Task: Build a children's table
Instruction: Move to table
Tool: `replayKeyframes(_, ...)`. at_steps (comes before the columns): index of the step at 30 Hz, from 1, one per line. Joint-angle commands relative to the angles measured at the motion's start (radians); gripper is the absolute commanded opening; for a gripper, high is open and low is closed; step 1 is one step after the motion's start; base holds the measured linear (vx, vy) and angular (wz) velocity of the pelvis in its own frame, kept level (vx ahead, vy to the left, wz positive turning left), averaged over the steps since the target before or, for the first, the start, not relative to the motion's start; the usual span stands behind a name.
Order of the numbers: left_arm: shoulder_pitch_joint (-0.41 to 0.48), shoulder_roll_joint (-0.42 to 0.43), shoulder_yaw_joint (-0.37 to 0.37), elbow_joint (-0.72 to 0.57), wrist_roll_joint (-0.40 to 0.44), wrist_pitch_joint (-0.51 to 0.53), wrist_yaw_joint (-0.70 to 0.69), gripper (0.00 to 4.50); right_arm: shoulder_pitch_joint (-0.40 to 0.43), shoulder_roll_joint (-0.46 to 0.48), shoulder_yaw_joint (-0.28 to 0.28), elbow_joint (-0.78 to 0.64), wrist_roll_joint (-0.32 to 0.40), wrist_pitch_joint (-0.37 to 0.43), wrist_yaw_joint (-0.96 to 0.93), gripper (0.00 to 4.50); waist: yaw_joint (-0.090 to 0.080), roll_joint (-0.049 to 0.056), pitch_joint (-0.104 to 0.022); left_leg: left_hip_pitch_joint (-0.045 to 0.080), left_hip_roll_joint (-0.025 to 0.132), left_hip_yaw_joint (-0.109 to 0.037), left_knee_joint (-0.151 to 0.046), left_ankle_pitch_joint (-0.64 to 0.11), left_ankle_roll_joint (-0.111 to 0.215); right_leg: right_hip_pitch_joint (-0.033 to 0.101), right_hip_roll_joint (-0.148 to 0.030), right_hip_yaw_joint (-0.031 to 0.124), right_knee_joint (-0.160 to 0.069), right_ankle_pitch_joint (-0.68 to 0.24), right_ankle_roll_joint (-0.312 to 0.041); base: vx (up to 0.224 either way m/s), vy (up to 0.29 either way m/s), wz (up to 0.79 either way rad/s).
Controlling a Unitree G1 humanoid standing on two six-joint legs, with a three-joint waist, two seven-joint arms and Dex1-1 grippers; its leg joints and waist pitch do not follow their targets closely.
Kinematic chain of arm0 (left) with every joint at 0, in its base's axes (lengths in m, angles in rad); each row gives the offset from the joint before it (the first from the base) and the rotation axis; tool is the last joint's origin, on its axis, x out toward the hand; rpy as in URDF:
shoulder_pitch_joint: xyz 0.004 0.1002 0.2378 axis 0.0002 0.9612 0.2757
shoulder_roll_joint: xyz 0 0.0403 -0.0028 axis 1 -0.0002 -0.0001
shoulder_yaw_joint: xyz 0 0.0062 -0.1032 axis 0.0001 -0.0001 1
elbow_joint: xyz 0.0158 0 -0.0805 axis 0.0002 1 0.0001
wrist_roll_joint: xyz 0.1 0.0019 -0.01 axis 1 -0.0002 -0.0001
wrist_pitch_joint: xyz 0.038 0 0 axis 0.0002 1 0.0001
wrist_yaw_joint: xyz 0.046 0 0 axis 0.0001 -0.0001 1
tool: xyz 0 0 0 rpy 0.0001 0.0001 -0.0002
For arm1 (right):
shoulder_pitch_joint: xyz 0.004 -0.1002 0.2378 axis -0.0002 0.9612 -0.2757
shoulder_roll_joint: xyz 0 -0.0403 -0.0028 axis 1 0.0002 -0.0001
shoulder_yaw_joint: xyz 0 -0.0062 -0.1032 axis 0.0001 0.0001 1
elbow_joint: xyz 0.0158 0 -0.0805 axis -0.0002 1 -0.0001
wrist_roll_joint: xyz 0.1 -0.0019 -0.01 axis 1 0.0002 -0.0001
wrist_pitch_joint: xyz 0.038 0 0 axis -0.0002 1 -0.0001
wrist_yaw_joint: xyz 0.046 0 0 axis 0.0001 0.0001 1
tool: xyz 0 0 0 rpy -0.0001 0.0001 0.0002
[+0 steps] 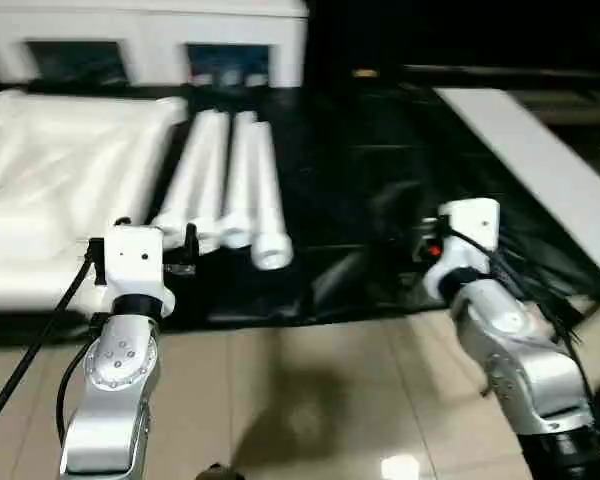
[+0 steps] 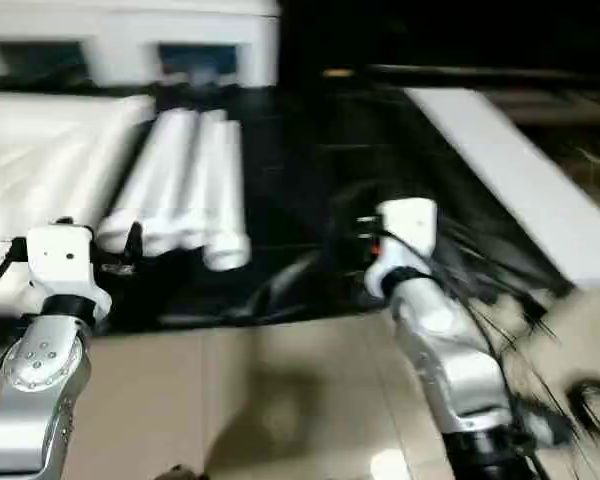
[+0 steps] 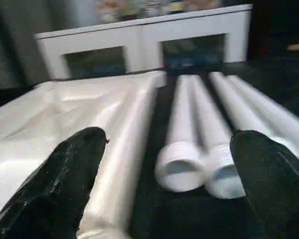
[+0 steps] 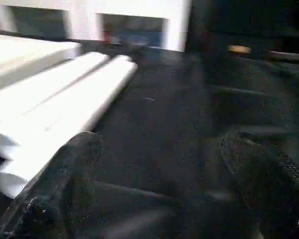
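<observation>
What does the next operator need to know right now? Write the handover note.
Left claw: open, empty, facing the near ends of the legs.
Right claw: open, empty, over the black mat.
Table top: lying on the mat at the left, the legs in a bundle beside it, in front of the white cabinet.
Done: nothing fitted.
Left: pick up each leg and fit it into the top.

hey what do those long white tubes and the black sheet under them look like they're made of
Legs: probably smooth white plastic, with hollow open ends and an even, slightly glossy surface. Black sheet: seemingly thin plastic film or tarp, wrinkled and catching shiny highlights; the exact material is unclear.
</observation>
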Motion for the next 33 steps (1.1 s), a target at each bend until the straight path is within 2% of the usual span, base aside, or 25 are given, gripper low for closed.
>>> replayKeyframes(1, -0.014, 0.005, -0.013, -0.013, 0.003, -0.004, 0.0, 4.5, 0.006, 0.0, -0.012, 0.013, -0.007, -0.007, 0.014, 4.21, -0.001, 0.027, -0.038, 0.015, 0.026, -0.049, -0.122, -0.262, 0.164, 0.045, -0.017, 0.013, -0.037, -0.223, -0.209, -0.019, 0.011, 0.51)
replayKeyframes(4, -0.026, 0.011, -0.02, -0.008, 0.01, -0.005, -0.007, 4.5, 0.016, 0.005, -0.019, 0.011, -0.019, -0.011, 0.01, 4.21, 0.011, 0.021, -0.034, -0.003, -0.008, -0.038, -0.12, -0.361, 0.081, 0.067, -0.068, 0.026, -0.074, -0.356, -0.203, -0.029, 0.008, 0.53)
replayKeyframes(5, -0.04, 0.011, -0.019, 0.001, 0.006, -0.003, -0.012, 4.5, 0.027, 0.01, -0.028, 0.002, -0.023, -0.009, 0.008, 4.21, 0.025, 0.02, -0.032, -0.012, -0.004, -0.024, -0.073, -0.332, 0.081, 0.087, -0.152, 0.051, -0.122, -0.467, -0.187, -0.04, 0.005, 0.54)
replayKeyframes(7, -0.053, 0.015, -0.019, 0.011, 0.004, -0.003, -0.018, 4.5, 0.036, 0.016, -0.037, -0.009, -0.03, -0.017, -0.003, 4.21, 0.032, 0.008, -0.015, -0.027, 0.069, -0.021, 0.105, -0.162, 0.067, 0.109, -0.352, 0.098, -0.222, -0.558, -0.147, -0.026, 0.114, 0.44)
replayKeyframes(8, -0.058, 0.018, -0.021, 0.015, 0.008, -0.002, -0.02, 4.5, 0.04, 0.02, -0.044, -0.013, -0.031, -0.023, -0.011, 4.21, 0.024, 0.014, -0.014, -0.036, 0.087, -0.032, 0.133, -0.149, 0.046, 0.123, -0.384, 0.084, -0.225, -0.554, -0.134, -0.01, 0.162, 0.35)
replayKeyframes(9, -0.069, 0.019, -0.021, 0.023, -0.005, -0.005, -0.036, 4.5, 0.039, 0.023, -0.061, -0.02, -0.041, 0.0, -0.038, 4.21, 0.015, 0.048, -0.014, 0.019, 0.103, -0.042, 0.091, -0.167, -0.016, 0.089, -0.309, 0.096, -0.186, -0.546, -0.153, 0.015, 0.24, 0.11)
replayKeyframes(10, -0.079, 0.024, -0.025, 0.03, -0.004, -0.007, -0.041, 4.5, 0.035, 0.009, -0.055, -0.02, -0.082, 0.012, -0.062, 4.21, 0.01, 0.064, -0.028, 0.052, 0.068, -0.012, -0.033, -0.216, 0.038, 0.106, -0.13, 0.022, -0.116, -0.523, -0.198, 0.008, 0.283, 0.19)
replayKeyframes(11, -0.082, 0.025, -0.026, 0.033, -0.003, -0.007, -0.043, 4.5, 0.034, 0.004, -0.053, -0.021, -0.096, 0.015, -0.07, 4.21, -0.007, 0.064, -0.034, 0.108, 0.044, 0.024, -0.073, -0.176, 0.105, 0.041, -0.017, -0.002, -0.055, -0.421, -0.192, 0.008, 0.283, 0.19)
replayKeyframes(12, -0.095, 0.029, -0.029, 0.044, -0.005, -0.01, -0.047, 4.5, 0.031, -0.016, -0.049, -0.022, -0.158, 0.023, -0.107, 4.21, -0.049, 0.099, -0.069, 0.175, 0.054, -0.01, -0.092, -0.039, 0.237, -0.055, 0.071, 0.014, 0.135, -0.252, -0.078, 0.011, 0.269, 0.18)
replayKeyframes(13, -0.103, 0.031, -0.03, 0.054, -0.005, -0.011, -0.05, 4.5, 0.029, -0.004, -0.073, -0.017, -0.157, 0.044, -0.139, 4.21, -0.035, 0.099, -0.067, 0.142, 0.081, -0.016, -0.093, 0.213, 0.377, -0.091, 0.058, 0.031, 0.184, -0.186, 0.037, -0.004, 0.244, -0.01)
replayKeyframes(15, -0.119, 0.041, -0.036, 0.077, -0.001, -0.022, -0.061, 4.5, 0.031, 0.007, -0.099, -0.013, -0.176, 0.022, -0.167, 4.21, -0.018, 0.072, -0.067, 0.102, 0.116, 0.029, -0.105, 0.351, 0.47, -0.106, 0.041, 0.037, 0.201, -0.118, 0.107, -0.025, 0.231, -0.04)
replayKeyframes(17, -0.125, 0.042, -0.035, 0.091, -0.004, -0.024, -0.065, 4.5, 0.041, 0.016, -0.106, -0.011, -0.162, -0.028, -0.14, 4.21, -0.004, 0.02, -0.067, 0.086, 0.101, 0.061, -0.111, 0.021, 0.316, -0.076, -0.037, 0.126, 0.093, -0.04, 0.055, -0.064, 0.198, -0.11)
replayKeyframes(18, -0.128, 0.042, -0.035, 0.1, -0.006, -0.027, -0.068, 4.5, 0.051, 0.02, -0.108, -0.015, -0.159, -0.053, -0.13, 4.21, 0.036, -0.037, -0.06, 0.008, -0.03, 0.058, 0.135, -0.267, 0.133, -0.044, -0.227, 0.297, -0.087, -0.269, 0.174, -0.043, 0.186, 0.04)
replayKeyframes(19, -0.13, 0.042, -0.035, 0.107, -0.008, -0.029, -0.069, 4.5, 0.058, 0.022, -0.109, -0.018, -0.158, -0.069, -0.125, 4.21, -0.011, -0.008, -0.057, -0.053, -0.054, -0.029, 0.221, -0.242, 0.003, 0.01, -0.229, 0.266, -0.071, -0.35, 0.155, -0.034, 0.194, -0.08)
replayKeyframes(20, -0.13, 0.04, -0.036, 0.114, -0.007, -0.031, -0.071, 4.5, 0.062, 0.018, -0.106, -0.026, -0.185, -0.053, -0.147, 4.21, 0.008, 0.009, -0.054, -0.053, -0.064, -0.036, 0.222, -0.221, -0.068, 0.016, -0.198, 0.24, -0.066, -0.403, 0.135, -0.034, 0.194, -0.08)
replayKeyframes(21, -0.124, 0.037, -0.04, 0.124, -0.004, -0.034, -0.068, 4.5, 0.069, 0.028, -0.123, -0.047, -0.125, -0.008, -0.101, 4.21, 0.004, -0.002, -0.043, -0.023, -0.049, -0.04, 0.213, -0.259, -0.096, 0.002, -0.175, 0.24, -0.085, -0.507, 0.002, -0.073, 0.232, -0.21)
replayKeyframes(23, -0.119, 0.034, -0.042, 0.128, -0.003, -0.035, -0.064, 4.5, 0.07, 0.032, -0.127, -0.058, -0.106, 0.007, -0.081, 4.21, 0.004, 0.007, -0.04, 0.03, -0.025, -0.024, 0.125, -0.193, -0.044, 0.011, -0.129, 0.2, -0.11, -0.619, -0.159, -0.088, 0.303, -0.02)
replayKeyframes(24, -0.115, 0.03, -0.042, 0.128, -0.005, -0.036, -0.062, 4.5, 0.069, 0.035, -0.129, -0.059, -0.1, 0.009, -0.073, 4.21, -0.004, 0.039, -0.041, 0.053, 0.003, -0.025, 0.028, -0.173, 0.048, 0.008, -0.091, 0.176, -0.104, -0.579, -0.212, -0.082, 0.361, 0.06)
replayKeyframes(25, -0.108, 0.025, -0.043, 0.126, -0.006, -0.039, -0.06, 4.5, 0.067, 0.038, -0.129, -0.058, -0.095, 0.009, -0.065, 4.21, -0.039, 0.076, -0.036, 0.113, 0.024, -0.027, -0.07, -0.284, 0.156, -0.064, 0.043, 0.104, -0.015, -0.479, -0.171, -0.098, 0.344, 0.19)
replayKeyframes(26, -0.105, 0.024, -0.043, 0.126, -0.007, -0.04, -0.06, 4.5, 0.066, 0.039, -0.129, -0.057, -0.093, 0.008, -0.06, 4.21, -0.07, 0.087, -0.053, 0.144, 0.055, -0.038, -0.103, -0.32, 0.216, -0.087, 0.076, 0.08, 0.069, -0.349, -0.148, -0.098, 0.344, 0.19)
replayKeyframes(27, -0.093, 0.018, -0.046, 0.125, -0.003, -0.045, -0.055, 4.5, 0.064, 0.037, -0.122, -0.056, -0.09, 0.006, -0.043, 4.21, -0.085, 0.086, -0.05, 0.134, 0.078, -0.054, -0.133, -0.313, 0.308, -0.077, 0.066, 0.053, 0.157, -0.196, -0.108, -0.094, 0.328, 0.12)
replayKeyframes(29, -0.08, 0.009, -0.05, 0.124, -0.002, -0.047, -0.049, 4.5, 0.062, 0.044, -0.124, -0.053, -0.073, 0.018, -0.022, 4.21, -0.083, 0.071, -0.044, 0.149, 0.085, -0.041, -0.128, -0.262, 0.399, -0.094, 0.055, 0.034, 0.159, -0.142, -0.069, -0.071, 0.319, 0.0)
replayKeyframes(30, -0.074, 0.004, -0.051, 0.122, -0.003, -0.051, -0.047, 4.5, 0.058, 0.044, -0.123, -0.052, -0.07, 0.023, -0.013, 4.21, -0.078, 0.062, -0.046, 0.164, 0.106, 0.015, -0.135, -0.278, 0.334, -0.094, 0.032, 0.037, 0.138, -0.132, -0.05, -0.071, 0.265, -0.05)
replayKeyframes(32, -0.062, -0.004, -0.048, 0.109, 0.002, -0.04, -0.034, 4.5, 0.045, 0.038, -0.11, -0.046, -0.082, 0.033, -0.002, 4.21, -0.051, -0.013, -0.056, 0.168, 0.12, 0.104, -0.137, -0.445, 0.091, -0.061, -0.033, 0.107, 0.051, -0.207, -0.051, -0.078, 0.2, -0.25)
replayKeyframes(33, -0.06, -0.004, -0.05, 0.105, 0.008, -0.043, -0.031, 4.5, 0.042, 0.039, -0.11, -0.044, -0.084, 0.036, 0.002, 4.21, 0.017, -0.029, -0.052, 0.151, 0.031, 0.121, 0.074, -0.448, -0.04, -0.06, -0.174, 0.304, -0.135, -0.535, -0.123, -0.042, 0.211, -0.38)
